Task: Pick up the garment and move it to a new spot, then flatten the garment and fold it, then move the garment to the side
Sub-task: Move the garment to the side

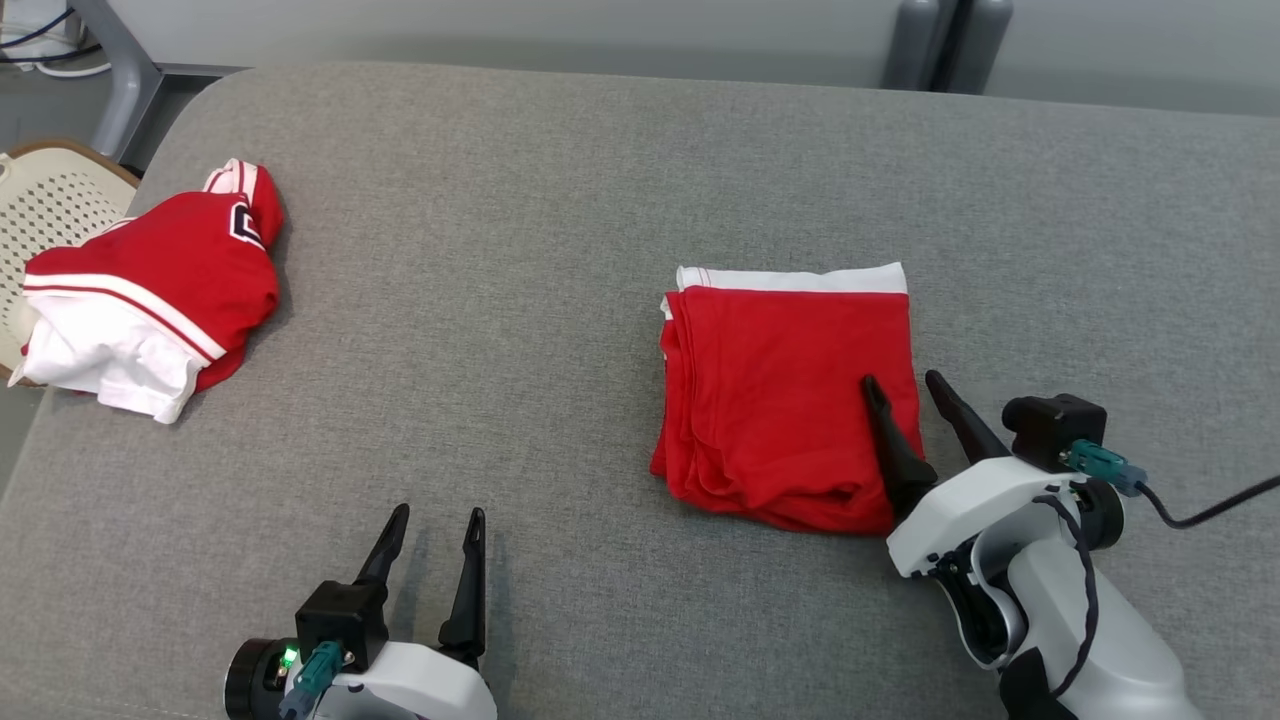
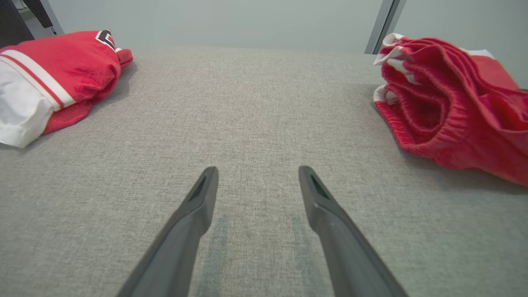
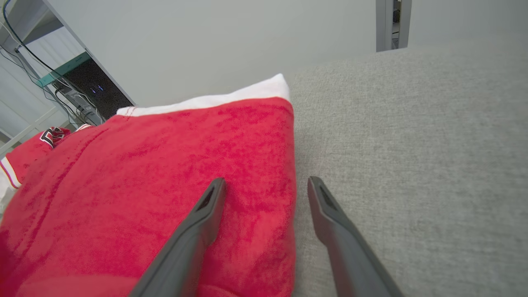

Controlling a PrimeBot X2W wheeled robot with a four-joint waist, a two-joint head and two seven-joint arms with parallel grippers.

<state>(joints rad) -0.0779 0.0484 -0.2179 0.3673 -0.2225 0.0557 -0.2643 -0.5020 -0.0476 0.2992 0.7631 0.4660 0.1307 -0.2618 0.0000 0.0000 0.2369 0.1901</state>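
Garment [image 1: 785, 390], red with a white band at its far edge, lies folded right of centre on the grey counter [image 1: 560, 250]. Far left: second red-and-white garment [image 1: 150, 290] bunched at the counter edge, beside a pale perforated basket [image 1: 50, 200]. Left pincer [image 1: 438, 513]: fingers apart over bare counter, holding nothing. Right pincer [image 1: 900, 378]: fingers apart, straddling Garment's right edge, one finger over cloth, one over counter.

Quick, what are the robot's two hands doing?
Left gripper: open, holding nothing.
Right gripper: open, one finger over the folded red-and-white cloth garment, holding nothing.
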